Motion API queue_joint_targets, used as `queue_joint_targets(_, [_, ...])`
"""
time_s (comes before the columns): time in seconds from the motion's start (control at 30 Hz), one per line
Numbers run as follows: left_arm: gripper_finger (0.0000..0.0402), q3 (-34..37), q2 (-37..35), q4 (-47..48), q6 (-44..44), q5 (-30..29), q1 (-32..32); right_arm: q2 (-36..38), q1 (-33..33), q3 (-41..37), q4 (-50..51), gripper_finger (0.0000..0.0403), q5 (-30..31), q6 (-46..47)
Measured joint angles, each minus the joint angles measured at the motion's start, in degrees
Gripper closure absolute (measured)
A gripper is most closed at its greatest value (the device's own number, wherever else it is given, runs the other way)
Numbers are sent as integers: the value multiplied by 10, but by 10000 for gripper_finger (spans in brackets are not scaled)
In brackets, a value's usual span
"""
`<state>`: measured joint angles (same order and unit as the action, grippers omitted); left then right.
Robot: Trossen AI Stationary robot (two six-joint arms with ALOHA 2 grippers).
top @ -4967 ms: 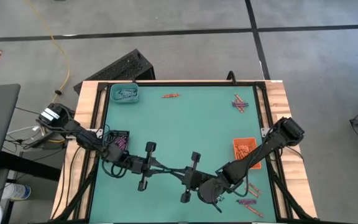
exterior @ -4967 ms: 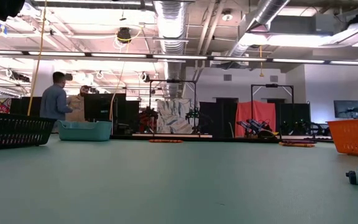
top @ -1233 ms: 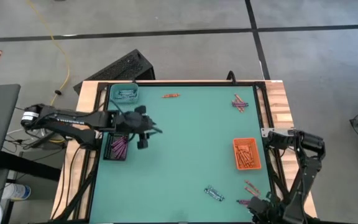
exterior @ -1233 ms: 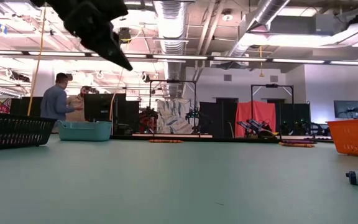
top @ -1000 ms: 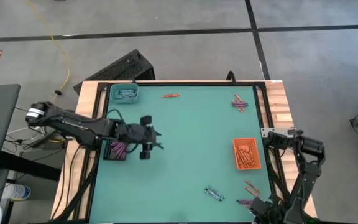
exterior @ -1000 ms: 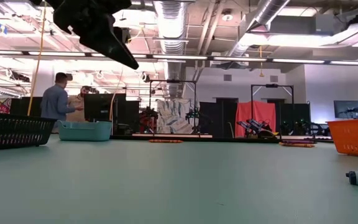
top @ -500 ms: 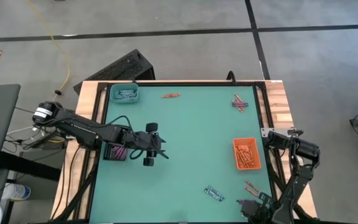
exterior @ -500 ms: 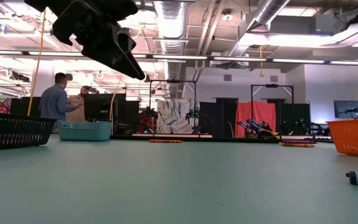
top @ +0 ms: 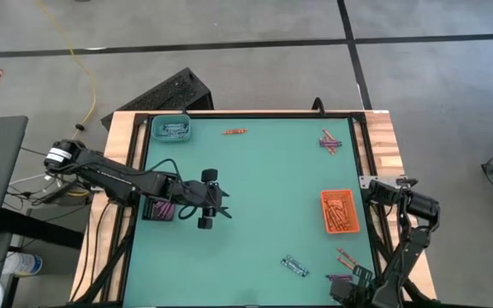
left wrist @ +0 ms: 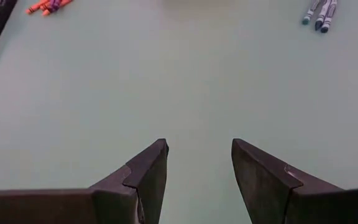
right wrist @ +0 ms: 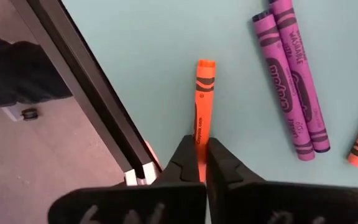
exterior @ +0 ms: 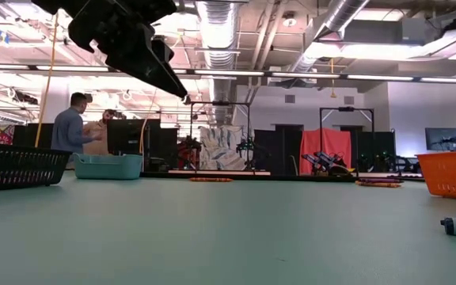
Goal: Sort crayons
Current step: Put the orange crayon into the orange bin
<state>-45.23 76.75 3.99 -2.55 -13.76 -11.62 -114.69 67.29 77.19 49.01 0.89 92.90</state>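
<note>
Lighting: bright, even, from ceiling strip lights [exterior: 236, 73] in the low view; glare blooms at upper left of that frame. Shadows: soft and faint on the tabletop [top: 255, 188]. Focus: left arm [exterior: 125, 36] a dark, blurred silhouette; right wrist view sharp on the crayon [right wrist: 202, 106] print.

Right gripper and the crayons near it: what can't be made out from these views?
- Right gripper, shut on orange crayon: high view shows only the arm at the table's corner.
- Crayon's held end: hidden by fingers, wrist view.
- Other orange crayon: cut off by frame edge.
- Low view: this gripper is out of frame.
</note>
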Motion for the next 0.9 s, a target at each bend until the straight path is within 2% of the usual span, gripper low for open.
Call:
queue_joint_targets(0.33, [232,0,0,-1,4,5,-5,-7,-13,50,42,402,8,-47])
queue_joint_targets(0.63, [232,0,0,-11,14,6,-26,-5,-33,110,102,402,104,-89])
queue_joint_targets(0.9, [232,0,0,-11,31,5,-48,-4,-55,148,267,403,195,-64])
